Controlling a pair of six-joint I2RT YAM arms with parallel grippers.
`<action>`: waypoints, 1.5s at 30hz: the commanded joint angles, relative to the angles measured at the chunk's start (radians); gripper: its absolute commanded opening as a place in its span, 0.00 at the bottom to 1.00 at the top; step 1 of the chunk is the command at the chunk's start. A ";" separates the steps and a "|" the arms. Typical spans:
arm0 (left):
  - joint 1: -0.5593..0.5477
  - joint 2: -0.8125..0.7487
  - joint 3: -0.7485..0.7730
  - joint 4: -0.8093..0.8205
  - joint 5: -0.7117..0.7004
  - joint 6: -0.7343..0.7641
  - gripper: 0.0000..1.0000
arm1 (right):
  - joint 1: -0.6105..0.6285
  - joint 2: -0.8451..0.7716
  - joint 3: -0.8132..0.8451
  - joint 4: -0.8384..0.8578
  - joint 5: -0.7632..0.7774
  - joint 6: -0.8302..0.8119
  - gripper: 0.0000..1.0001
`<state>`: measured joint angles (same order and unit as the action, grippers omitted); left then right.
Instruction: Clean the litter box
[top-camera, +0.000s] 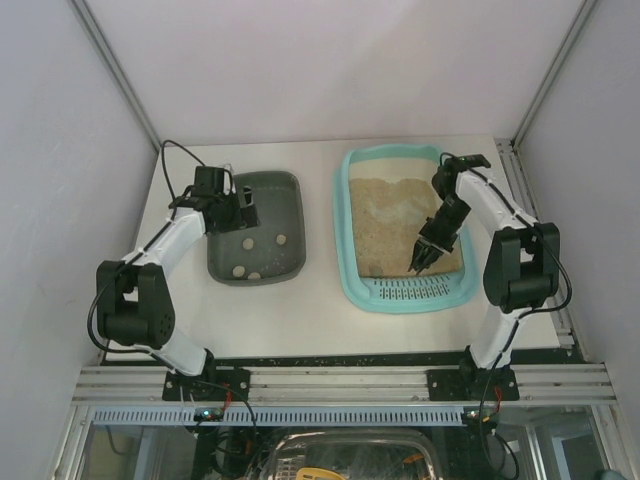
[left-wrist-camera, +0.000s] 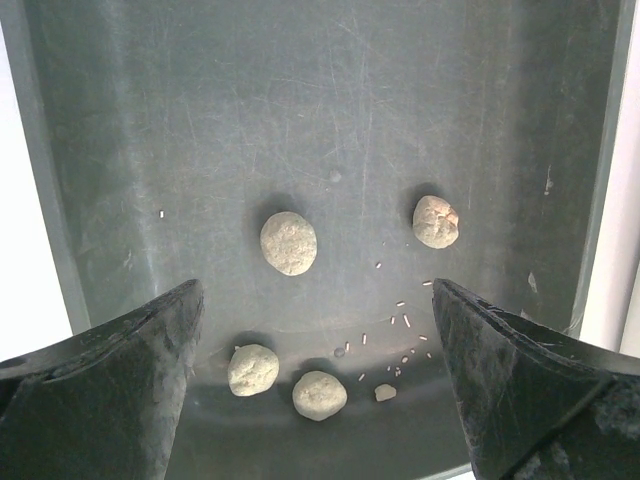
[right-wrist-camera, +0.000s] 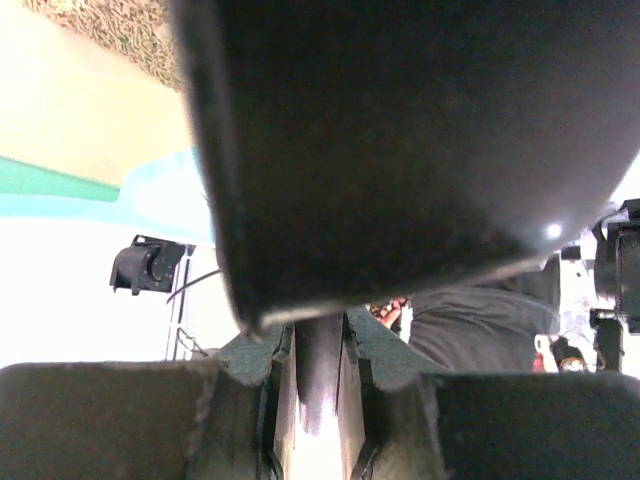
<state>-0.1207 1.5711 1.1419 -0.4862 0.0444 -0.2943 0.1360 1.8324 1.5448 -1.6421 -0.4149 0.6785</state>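
Turquoise plastic marks the litter box (top-camera: 346, 230), which sits on the right half of the white bench (top-camera: 320, 325). Its slotted grille (top-camera: 410, 290) is at the near end and tan litter (top-camera: 395, 215) fills the rest. The right pincer (top-camera: 423, 257) is held above the litter near the grille, clamped tight on the thin stem of a dark tool (right-wrist-camera: 400, 150). The tool's broad body blocks most of the right wrist view. I take it for a scoop, held this way to sift waste from the sand. To the left, well apart, lies a dark grey tray (top-camera: 290, 190) with four pale clumps (left-wrist-camera: 288, 242) on its floor, seemingly the collecting place. The left pincer (left-wrist-camera: 315, 300) hovers over that tray with jaws spread wide, holding nothing, probably parked out of the way.
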 joint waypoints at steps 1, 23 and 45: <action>0.009 -0.020 0.028 -0.005 -0.011 0.032 1.00 | 0.054 -0.011 -0.047 0.045 -0.037 0.019 0.00; 0.019 -0.034 -0.009 0.011 -0.002 0.035 1.00 | 0.138 0.188 0.185 0.045 -0.029 -0.045 0.00; 0.045 0.035 0.090 -0.011 0.030 0.058 1.00 | 0.200 0.188 0.116 0.237 -0.144 -0.124 0.00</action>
<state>-0.0814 1.5986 1.1446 -0.5087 0.0570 -0.2623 0.2878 2.0136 1.6897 -1.5253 -0.4946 0.6312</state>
